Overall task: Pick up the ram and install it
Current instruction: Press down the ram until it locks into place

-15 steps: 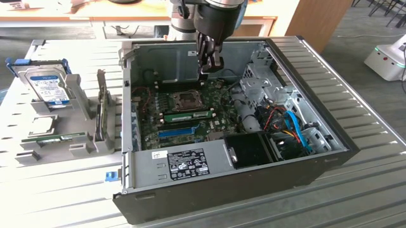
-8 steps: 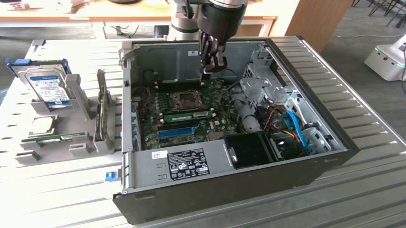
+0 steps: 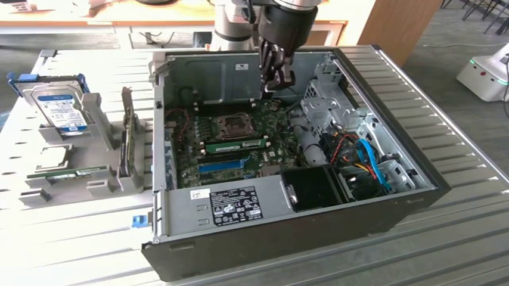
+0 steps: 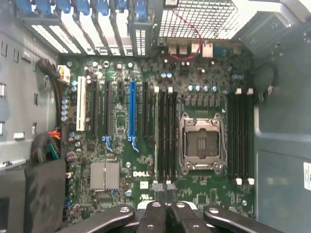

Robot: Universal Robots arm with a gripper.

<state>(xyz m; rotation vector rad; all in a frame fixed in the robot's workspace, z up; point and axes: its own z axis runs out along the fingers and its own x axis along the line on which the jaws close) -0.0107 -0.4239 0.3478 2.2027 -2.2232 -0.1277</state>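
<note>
- One gripper (image 3: 275, 87), fingers pressed together and holding nothing, hangs over the motherboard (image 3: 275, 152).
- Ram (image 3: 237, 143) stands seated in a slot beside the CPU socket (image 3: 235, 125), near the fingertips.

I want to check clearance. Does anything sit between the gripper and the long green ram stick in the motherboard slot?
Nothing visible. The shut gripper hangs inside the open black computer case, above the thin green ram stick in a slot beside the silver processor socket, with clear air between them.
</note>
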